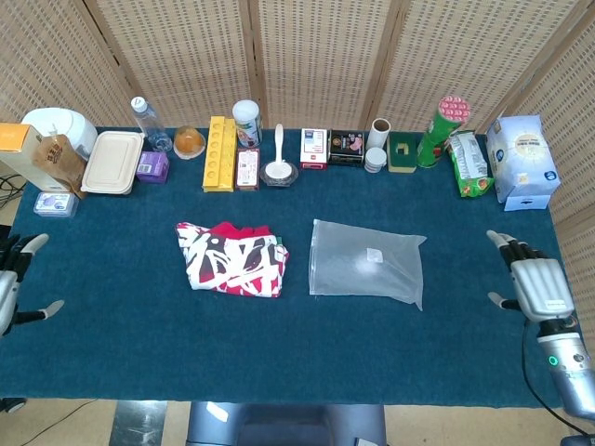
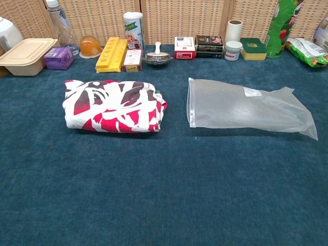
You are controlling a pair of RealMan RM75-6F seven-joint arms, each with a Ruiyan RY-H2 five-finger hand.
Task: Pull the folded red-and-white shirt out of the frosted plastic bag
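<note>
blue table (image 1: 297, 353) underneath it all, frosted plastic bag (image 1: 365, 263) lying flat and apart on the right of the folded red-and-white shirt (image 1: 232, 258), which sits fully outside it. right hand (image 1: 536, 282) at the far edge, fingers spread, holding nothing. left hand (image 1: 9, 288) at the opposite edge, likewise loose and bare.

Shirt (image 1: 233, 259) lies left of bag (image 1: 366, 263), well apart, both on table (image 1: 297, 353); containers row (image 1: 279, 149) behind them.
</note>
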